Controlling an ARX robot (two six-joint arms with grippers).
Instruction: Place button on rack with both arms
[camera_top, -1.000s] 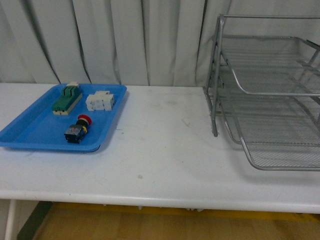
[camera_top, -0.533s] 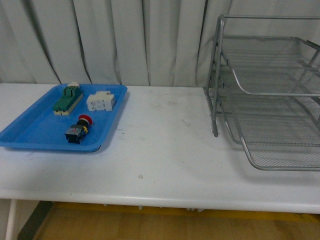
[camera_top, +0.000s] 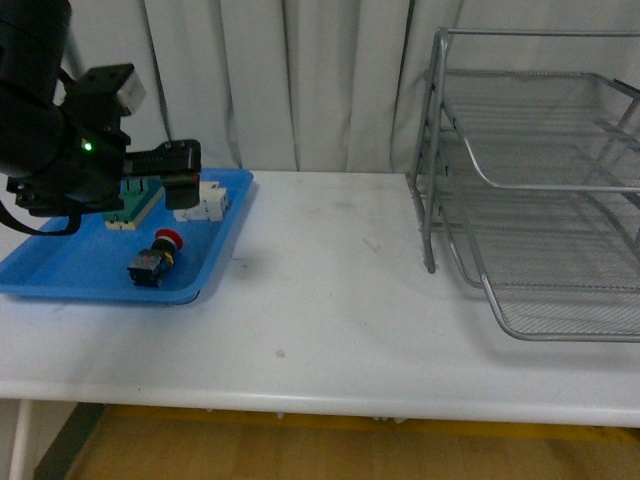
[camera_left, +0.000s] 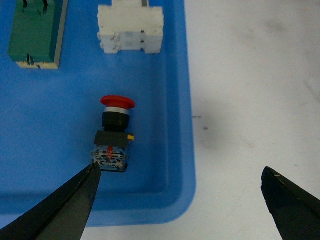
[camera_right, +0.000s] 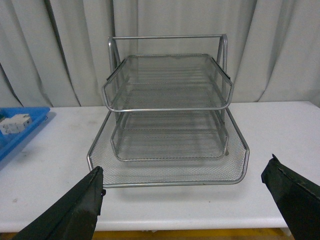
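Left claw (camera_left: 180, 171) hangs over the tray (camera_left: 187, 125) with its jaws wide apart and gripping nothing; right claw (camera_right: 186, 167) is likewise spread and empty, facing the rack (camera_right: 170, 100) from a distance.

By my reading the task has barely begun; the button (camera_left: 114, 135) lies on its side in the tray, untouched, and both tiers of the rack look bare; the pick-up, the carry across the table (camera_top: 330, 300), whatever hand-over the two arms are meant to share, and the setting down are all left to do.

In the front view the tray sits at 9 o'clock on the table and the rack at 3 o'clock, well apart; the button is in the tray's near part, toward its 5 o'clock corner, with the green block (camera_left: 35, 35) and white part (camera_left: 131, 29) further back, apart from it.

From the claw's tips in the front view the button lies at about 6 to 7 o'clock, lower and clear of them; the left wrist view shows it close by one fingertip rather than centred in the gap, whose middle falls over the tray's rim; I judge the claw must shift sideways toward the button and then descend before it can close.
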